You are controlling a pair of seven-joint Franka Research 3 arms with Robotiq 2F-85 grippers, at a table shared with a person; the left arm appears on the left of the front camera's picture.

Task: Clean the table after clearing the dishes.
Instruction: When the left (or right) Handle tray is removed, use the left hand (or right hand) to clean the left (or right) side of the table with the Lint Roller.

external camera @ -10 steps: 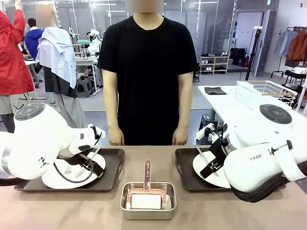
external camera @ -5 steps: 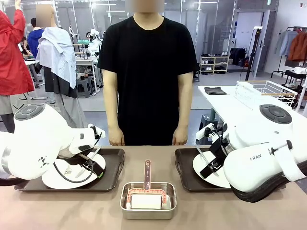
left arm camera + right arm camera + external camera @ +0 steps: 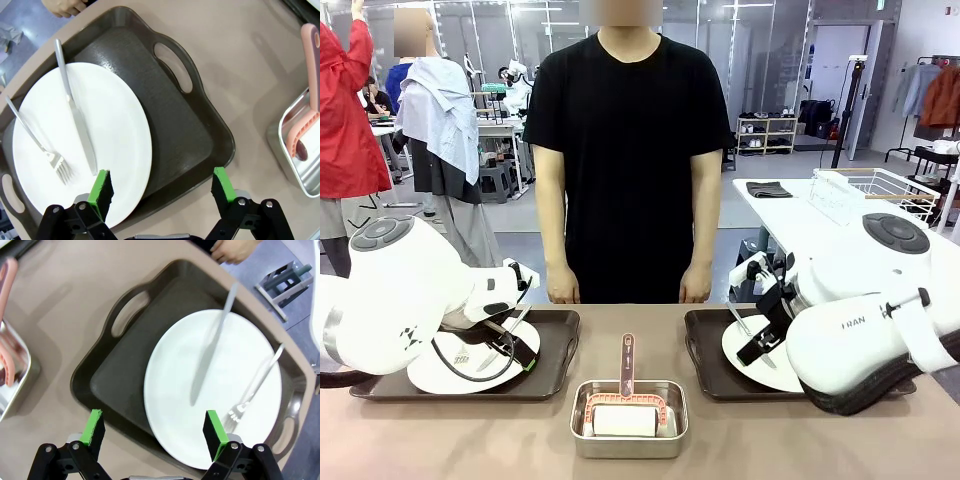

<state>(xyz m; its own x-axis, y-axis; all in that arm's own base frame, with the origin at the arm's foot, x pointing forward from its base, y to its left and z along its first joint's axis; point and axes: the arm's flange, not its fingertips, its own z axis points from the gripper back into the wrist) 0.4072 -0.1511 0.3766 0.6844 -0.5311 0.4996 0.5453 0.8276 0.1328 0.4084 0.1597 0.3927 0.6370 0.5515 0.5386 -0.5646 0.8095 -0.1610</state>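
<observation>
Your left claw [image 3: 161, 186] is gaping wide at the bottom of its wrist frame, with the left plate [image 3: 115, 130] and left tray [image 3: 175, 135] lying just above it, centre-left. Your right claw [image 3: 154, 429] is gaping too, the right plate [image 3: 227, 380] sitting centre-right on the right tray [image 3: 125, 375]. Both trays are resting on the worktop [image 3: 750, 440].

L arm [image 3: 395, 300] covers pt of L plate [image 3: 523, 340]; pan [image 3: 300, 177] cut by edge.
</observation>
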